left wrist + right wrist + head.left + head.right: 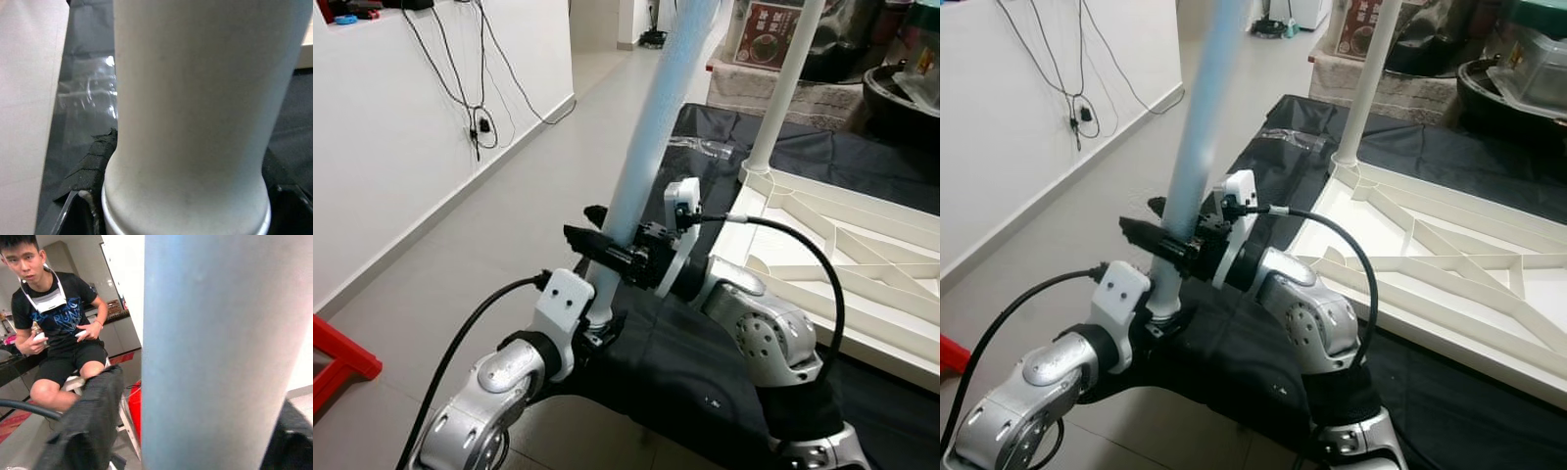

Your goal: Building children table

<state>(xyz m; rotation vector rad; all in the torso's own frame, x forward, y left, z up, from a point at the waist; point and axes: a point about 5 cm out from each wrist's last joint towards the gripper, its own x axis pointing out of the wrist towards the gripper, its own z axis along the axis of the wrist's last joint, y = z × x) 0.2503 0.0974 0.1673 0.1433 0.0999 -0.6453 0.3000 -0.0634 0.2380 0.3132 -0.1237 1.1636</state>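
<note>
Head stereo pair looking forward and down from above both arms, sharing the tilted white table leg (651, 127), wrist cameras pressed close against that leg, right one facing a seated person (58, 328)

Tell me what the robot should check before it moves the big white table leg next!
1. Left pincer holding the table leg near its bottom end: ok, its fingers sit on both sides.
2. Right pincer gripping higher up the leg: ok, black fingers clamp across it.
3. Leg straight up: not ok, it leans.
4. Upside-down tabletop ready on the black cloth: ok, it lies flat with one leg already standing in a corner.
5. Leg's bottom end lined up with a tabletop corner: not ok, it is off the tabletop's side.
6. Person out of the way: cannot tell how close.
</note>
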